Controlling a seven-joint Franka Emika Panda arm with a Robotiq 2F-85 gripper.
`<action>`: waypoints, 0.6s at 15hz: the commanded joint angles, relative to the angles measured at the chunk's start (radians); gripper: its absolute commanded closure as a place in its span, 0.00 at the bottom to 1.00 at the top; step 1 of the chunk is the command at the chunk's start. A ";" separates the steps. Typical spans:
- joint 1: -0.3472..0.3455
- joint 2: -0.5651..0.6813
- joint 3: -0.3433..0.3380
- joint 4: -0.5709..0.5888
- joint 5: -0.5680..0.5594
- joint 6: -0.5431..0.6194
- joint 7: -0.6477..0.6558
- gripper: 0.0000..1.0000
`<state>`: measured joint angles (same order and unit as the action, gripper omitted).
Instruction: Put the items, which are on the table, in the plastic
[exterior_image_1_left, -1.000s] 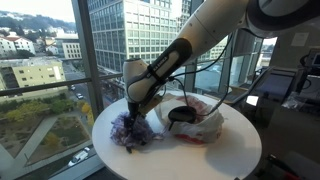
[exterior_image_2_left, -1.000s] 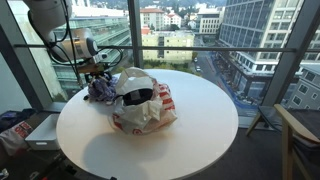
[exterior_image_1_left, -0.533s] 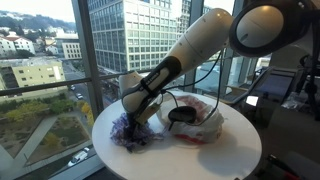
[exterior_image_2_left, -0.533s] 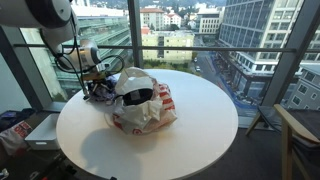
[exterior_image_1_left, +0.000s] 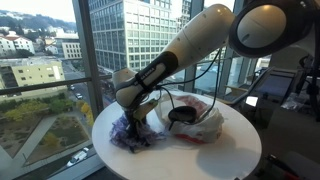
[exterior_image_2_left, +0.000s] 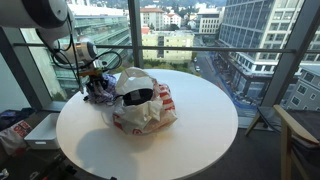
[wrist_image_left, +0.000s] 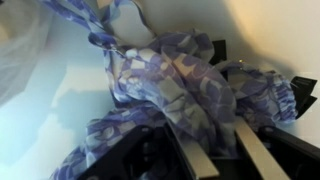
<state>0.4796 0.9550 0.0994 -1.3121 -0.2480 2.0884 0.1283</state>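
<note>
- in an exterior view the gripper (exterior_image_1_left: 135, 118) is down on the purple cloth (exterior_image_1_left: 130, 137) near the white table (exterior_image_1_left: 200, 160) edge; the black bowl (exterior_image_1_left: 182, 116) sits in the plastic bag (exterior_image_1_left: 205, 125).
- in an exterior view the purple cloth (exterior_image_2_left: 100, 93) lies touching the plastic bag (exterior_image_2_left: 145, 108).
- wrist view: fingers (wrist_image_left: 200, 155) pinched on a fold of the purple cloth (wrist_image_left: 170, 80).

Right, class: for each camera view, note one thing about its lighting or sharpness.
Wrist view: too close, soft focus, the purple cloth looks smeared. In both exterior views: the bright windows behind backlight the scene, yet the plastic bag and white table are readable.
</note>
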 joint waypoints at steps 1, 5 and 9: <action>-0.023 -0.084 0.015 -0.028 0.030 -0.137 -0.014 0.89; -0.098 -0.216 0.081 -0.098 0.129 -0.284 -0.145 0.88; -0.162 -0.382 0.119 -0.205 0.209 -0.277 -0.188 0.88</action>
<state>0.3726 0.7319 0.1851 -1.3801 -0.0985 1.7950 -0.0271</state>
